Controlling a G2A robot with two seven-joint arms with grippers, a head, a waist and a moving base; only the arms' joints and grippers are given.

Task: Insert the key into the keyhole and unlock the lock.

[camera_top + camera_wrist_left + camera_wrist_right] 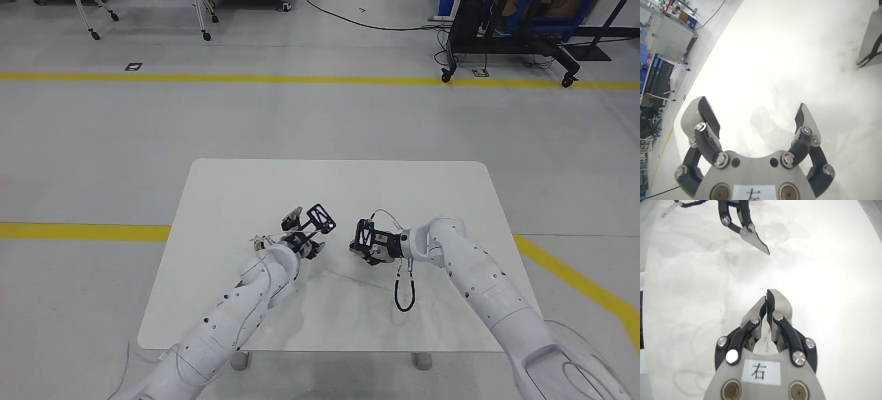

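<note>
Looks like you're barely started. Your left hand [752, 102] hangs spread wide apart over the desk [250, 190], holding nothing. Your right hand [766, 294] is pinched tight together; whether the key's in there is too small to tell. I'd say inserting and turning are both yet to do.

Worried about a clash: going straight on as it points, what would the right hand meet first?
Likely the left hand, whose nearer finger lies ahead; depth is unclear, so the right hand might slip past it.

Left gripper [306, 215] faces right gripper [355, 242] (over table [230, 200]).
</note>
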